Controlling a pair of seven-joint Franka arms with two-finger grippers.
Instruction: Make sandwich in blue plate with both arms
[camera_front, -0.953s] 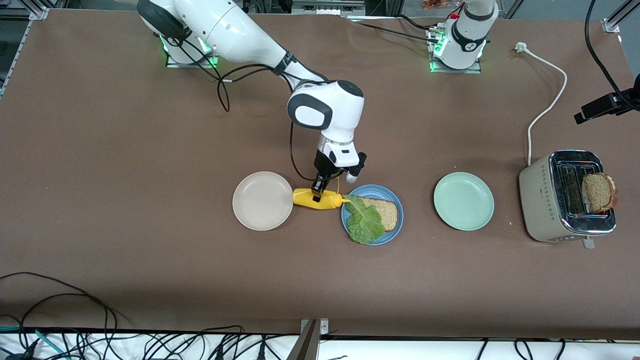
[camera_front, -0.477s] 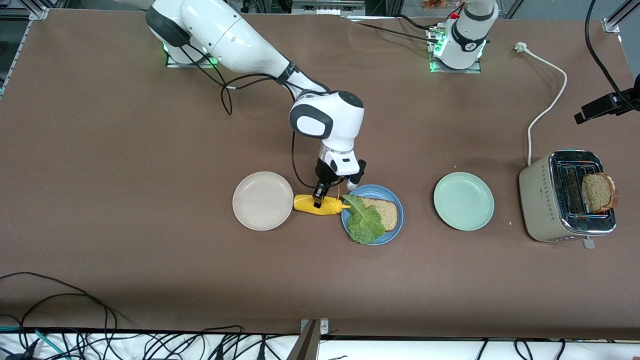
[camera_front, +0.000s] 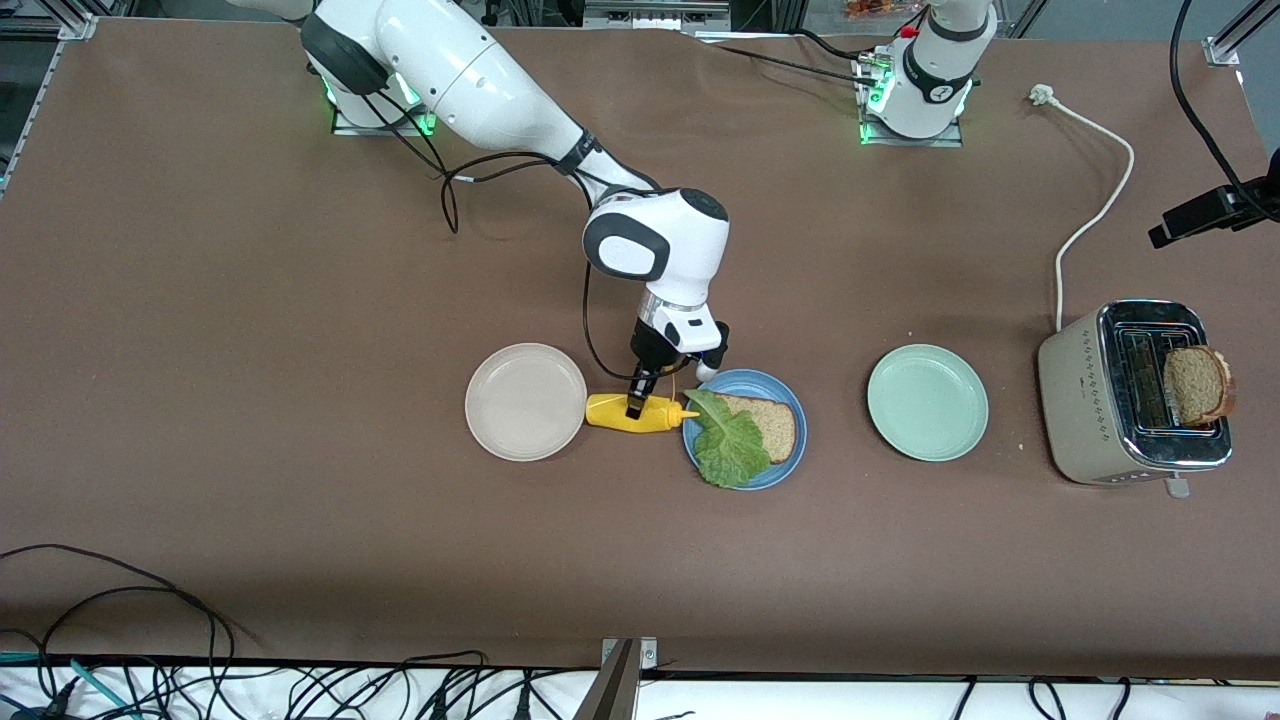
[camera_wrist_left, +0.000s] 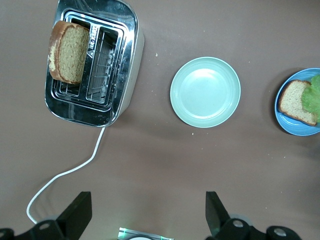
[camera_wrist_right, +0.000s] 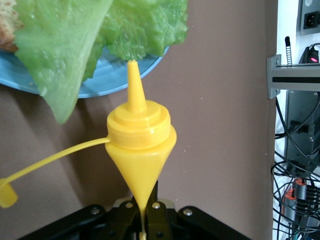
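The blue plate (camera_front: 790, 452) holds one brown bread slice (camera_front: 772, 425) with a green lettuce leaf (camera_front: 730, 447) lying partly over it. My right gripper (camera_front: 634, 404) is shut on a yellow squeeze bottle (camera_front: 612, 412). The bottle lies sideways, low between the cream plate and the blue plate. In the right wrist view the yellow squeeze bottle (camera_wrist_right: 141, 150) is pinched flat in my right gripper (camera_wrist_right: 146, 222), and its nozzle points at the blue plate (camera_wrist_right: 115, 75) under the lettuce leaf (camera_wrist_right: 75, 35). My left gripper (camera_wrist_left: 147, 220) waits open, high over the table.
A cream plate (camera_front: 525, 401) lies toward the right arm's end, a mint-green plate (camera_front: 927, 402) toward the left arm's end. A chrome toaster (camera_front: 1130, 400) with a second bread slice (camera_front: 1198, 384) standing in one slot sits past the mint plate. Its white cord (camera_front: 1095, 205) trails toward the left arm's base.
The right arm's wrist has shifted slightly and lowered the yellow bottle a little. Its nozzle stays at the blue plate's rim. The left arm has not moved.
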